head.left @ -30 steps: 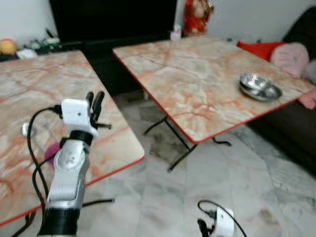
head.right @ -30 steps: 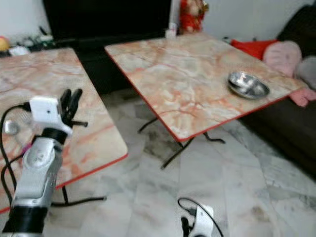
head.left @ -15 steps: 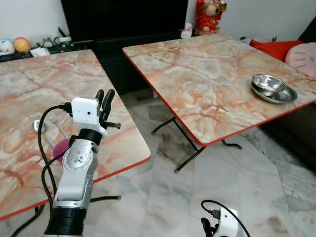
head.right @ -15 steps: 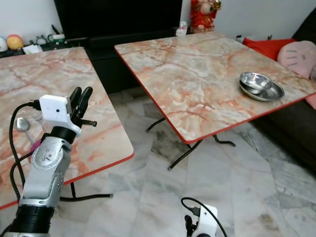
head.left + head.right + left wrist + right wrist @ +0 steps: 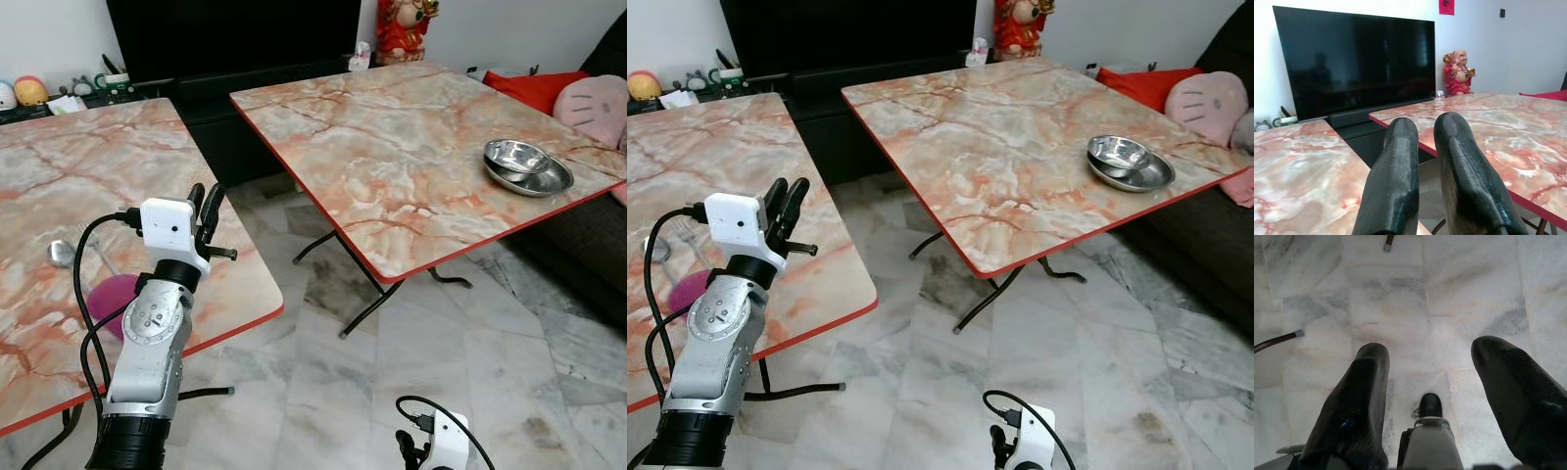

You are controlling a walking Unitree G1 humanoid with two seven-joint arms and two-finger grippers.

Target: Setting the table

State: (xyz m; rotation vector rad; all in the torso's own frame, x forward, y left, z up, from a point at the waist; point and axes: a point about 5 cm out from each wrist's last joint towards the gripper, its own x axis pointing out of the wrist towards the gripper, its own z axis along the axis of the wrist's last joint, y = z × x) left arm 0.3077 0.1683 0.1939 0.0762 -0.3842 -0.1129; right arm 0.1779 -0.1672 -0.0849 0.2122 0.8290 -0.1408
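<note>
Landmark: the near marble-topped folding table [image 5: 59,186], on the robot's left.

Right of that table, across a gap of marble floor [image 5: 431,333], stood a second marble folding table [image 5: 392,137]. Behind both ran a dark TV console with a large black television [image 5: 1352,58]; a red figurine [image 5: 397,24] stood behind the second table's far edge, and a sofa with red and pink cushions [image 5: 588,98] lay beyond it.

On the second table, near its right-hand edge, sat a stainless steel bowl nested in a steel dish [image 5: 527,166]. On the near table, by its front edge, lay a pink bowl [image 5: 116,294], partly hidden by the left arm, with a metal ladle [image 5: 63,255] just behind it; its handle ran from the scoop toward the arm.

The left gripper [image 5: 204,208] was raised over the near table's front right corner, its fingers pressed nearly together and holding nothing, pointing toward the television. The right gripper [image 5: 1425,377] hung idle over the floor, fingers spread, empty.

Judgement: the pink bowl and ladle lay below and to the left of the left gripper, so the left arm was much nearer to them. The steel bowl lay well apart from both grippers.
</note>
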